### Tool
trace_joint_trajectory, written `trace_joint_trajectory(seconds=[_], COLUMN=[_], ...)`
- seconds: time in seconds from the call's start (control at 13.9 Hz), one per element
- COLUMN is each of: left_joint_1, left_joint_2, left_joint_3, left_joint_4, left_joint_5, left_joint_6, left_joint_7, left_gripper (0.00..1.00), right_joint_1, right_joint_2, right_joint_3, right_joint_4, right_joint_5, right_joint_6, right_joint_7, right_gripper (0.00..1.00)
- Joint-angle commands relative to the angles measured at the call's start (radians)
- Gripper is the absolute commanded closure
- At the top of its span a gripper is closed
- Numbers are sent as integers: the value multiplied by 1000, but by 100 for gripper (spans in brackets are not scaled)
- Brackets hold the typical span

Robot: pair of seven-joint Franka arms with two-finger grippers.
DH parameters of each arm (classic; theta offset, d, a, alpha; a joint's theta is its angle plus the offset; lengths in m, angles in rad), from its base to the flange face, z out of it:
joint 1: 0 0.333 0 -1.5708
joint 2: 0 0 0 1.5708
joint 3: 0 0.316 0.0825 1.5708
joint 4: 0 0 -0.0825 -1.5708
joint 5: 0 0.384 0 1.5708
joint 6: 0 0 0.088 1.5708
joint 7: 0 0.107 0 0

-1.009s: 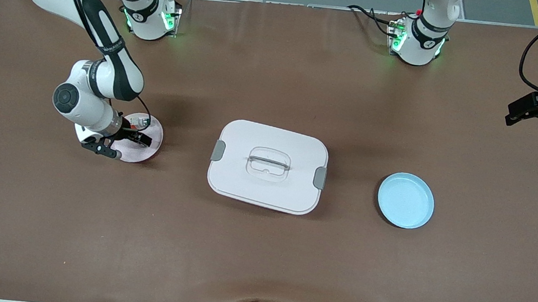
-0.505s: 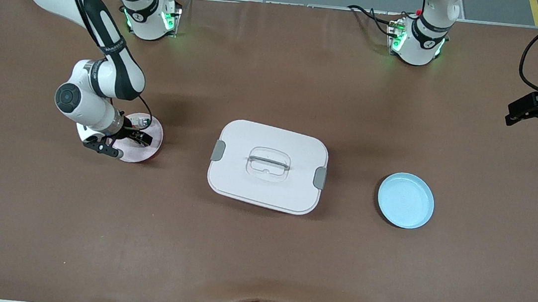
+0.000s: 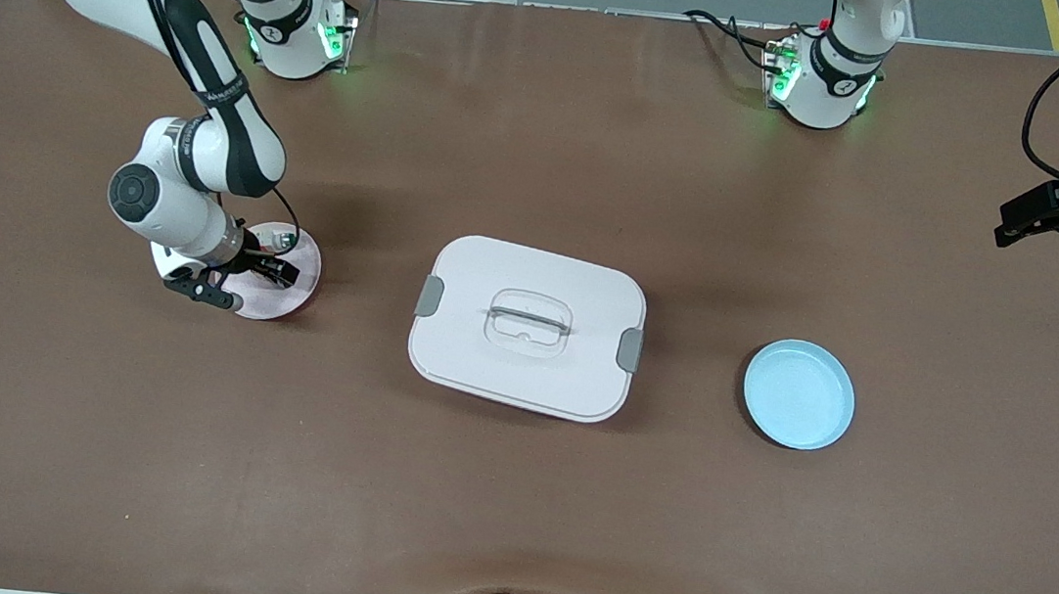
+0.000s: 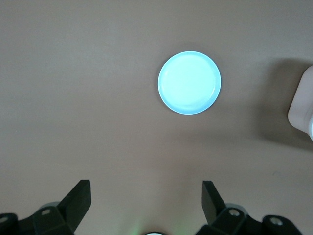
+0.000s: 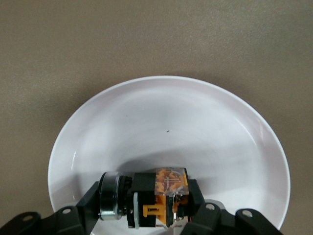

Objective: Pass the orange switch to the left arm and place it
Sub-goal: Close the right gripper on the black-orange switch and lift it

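Brown matte table (image 3: 509,492): the tiny black push-button orange switch (image 5: 159,197) is being gripped in the shallow round pink plate (image 3: 293,297) at the right arm's end.

The right end effector (image 5: 146,208) is closed on the switch end to end, its metal ring end against one finger and its boxy body against the other. A straight vertical lift is judged best, so the glossy plate is not being dragged along. The large white rounded plastic box (image 3: 527,326), smooth with grey latches, is lying between this plate and the round light-blue plate (image 3: 799,394). The left end effector (image 4: 146,203) is waiting high over the table, fingers spread wide and empty.
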Motion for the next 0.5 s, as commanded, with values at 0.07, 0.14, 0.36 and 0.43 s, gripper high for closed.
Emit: trace_joint_trajectory(seconds=[0.07, 0.14, 0.36, 0.43], left_joint_1=[5, 5, 3, 0], left_joint_2=[-8, -8, -5, -3], left_joint_3=[-4, -4, -4, -4], left_joint_4=[-6, -6, -9, -9], left_joint_5=[-5, -6, -6, -6], left_joint_6=[-7, -7, -7, -7], left_joint_7=[16, 16, 16, 15], left_gripper=[0, 0, 0, 0], right_joint_1=[25, 39, 128, 169], right_joint_2=[-14, -20, -26, -24], right_joint_3=[8, 14, 17, 17], right_joint_4=[93, 137, 283, 326], right_joint_5=[17, 17, 18, 23], right_joint_6=[-166, -231, -406, -440], right_joint_7=[94, 154, 396, 480], right_gripper=[100, 100, 100, 100])
